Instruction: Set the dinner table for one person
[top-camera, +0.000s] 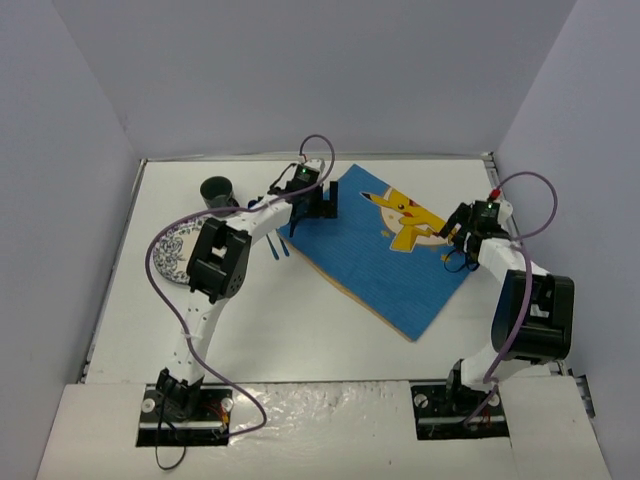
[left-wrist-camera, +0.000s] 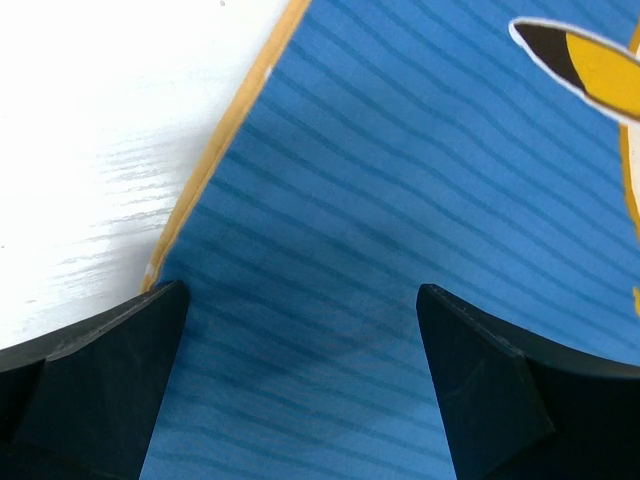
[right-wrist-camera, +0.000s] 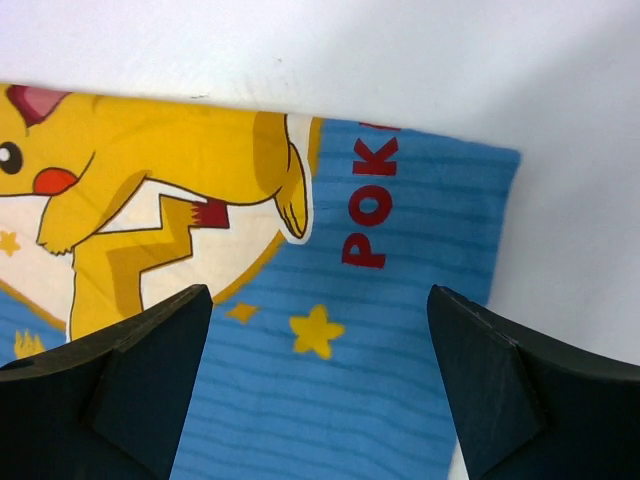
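Observation:
The dinner table (top-camera: 330, 340) is a matte white top. On it lies a blue placemat (top-camera: 380, 265) with a yellow cartoon figure, turned at an angle. My left gripper (top-camera: 322, 203) hovers over the mat's far left corner. In the left wrist view my left gripper (left-wrist-camera: 303, 292) is open, with only blue cloth (left-wrist-camera: 400, 180) and its tan edge below and bare table (left-wrist-camera: 100, 120) beside it. My right gripper (top-camera: 462, 232) is over the mat's right end. In the right wrist view my right gripper (right-wrist-camera: 318, 292) is open above the placemat (right-wrist-camera: 420, 200), near its edge and the table (right-wrist-camera: 400, 60).
A patterned plate (top-camera: 170, 255) lies at the left, partly hidden by the left arm. A dark green cup (top-camera: 216, 190) stands behind it. Thin blue utensils (top-camera: 283, 246) lie beside the mat's left edge. Grey walls close in the table on three sides.

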